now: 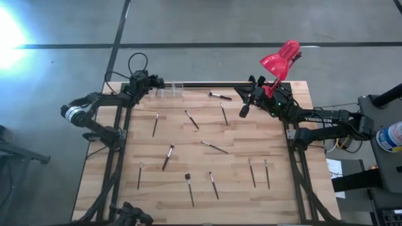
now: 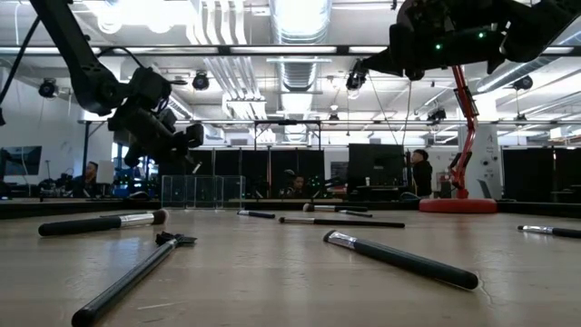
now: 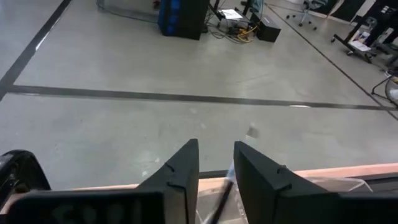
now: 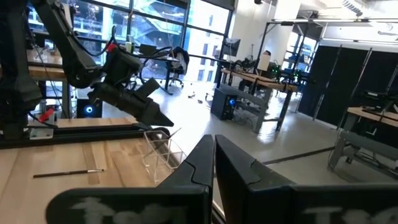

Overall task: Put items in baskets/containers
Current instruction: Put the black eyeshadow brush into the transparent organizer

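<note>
The left gripper (image 3: 216, 171), fingers parted with a dark makeup brush (image 3: 219, 202) slipping upright between them, hangs directly over the clear containers (image 1: 168, 90) at the bench's (image 1: 239, 194) far left edge, while the right gripper (image 1: 245, 110), clenched empty, waits near the red lamp (image 1: 280, 58).

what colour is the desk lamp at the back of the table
Bright red: the lamp has a red shade and arm. It shows best in the high view.

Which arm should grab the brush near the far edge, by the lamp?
Right. Its claw hangs beside that brush; the left claw is over the clear cups.
</note>
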`<action>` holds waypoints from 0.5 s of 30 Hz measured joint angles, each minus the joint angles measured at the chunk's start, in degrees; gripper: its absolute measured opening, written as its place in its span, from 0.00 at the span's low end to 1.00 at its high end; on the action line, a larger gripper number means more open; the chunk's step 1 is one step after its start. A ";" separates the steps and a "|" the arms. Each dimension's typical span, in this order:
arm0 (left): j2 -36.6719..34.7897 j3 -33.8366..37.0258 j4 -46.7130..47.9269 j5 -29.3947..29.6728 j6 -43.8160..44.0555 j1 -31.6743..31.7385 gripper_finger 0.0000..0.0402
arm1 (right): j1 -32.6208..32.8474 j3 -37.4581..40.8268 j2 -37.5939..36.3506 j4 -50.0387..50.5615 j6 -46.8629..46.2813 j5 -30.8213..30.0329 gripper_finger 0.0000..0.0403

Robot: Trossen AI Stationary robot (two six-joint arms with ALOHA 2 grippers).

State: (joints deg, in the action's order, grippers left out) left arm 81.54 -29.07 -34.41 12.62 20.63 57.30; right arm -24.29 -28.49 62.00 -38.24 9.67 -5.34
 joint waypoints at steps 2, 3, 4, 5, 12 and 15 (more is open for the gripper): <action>-0.19 -0.38 0.11 -0.10 -1.09 0.00 0.25 | 0.00 0.00 0.00 0.00 0.00 0.01 0.02; -0.48 -0.57 0.19 -0.48 -1.82 0.00 0.25 | 0.00 0.00 0.00 0.04 0.00 0.00 0.02; -0.96 -0.83 0.38 -1.57 -2.70 0.00 0.25 | 0.00 0.00 0.00 0.20 0.00 0.00 0.02; -1.62 -1.08 0.55 -2.74 -3.27 0.00 0.25 | 0.00 0.00 0.00 0.39 -0.01 0.00 0.02; -9.89 0.45 0.78 -13.29 -6.62 -2.17 0.12 | 0.00 0.00 0.00 2.32 -0.57 0.00 0.02; -13.85 2.93 0.53 -15.32 -8.34 -5.98 0.03 | 0.02 0.00 0.00 2.58 -0.91 0.00 0.02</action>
State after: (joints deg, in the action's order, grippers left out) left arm 67.69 -26.15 -33.89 -2.70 12.28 51.32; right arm -24.27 -28.49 62.00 -35.66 8.76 -5.34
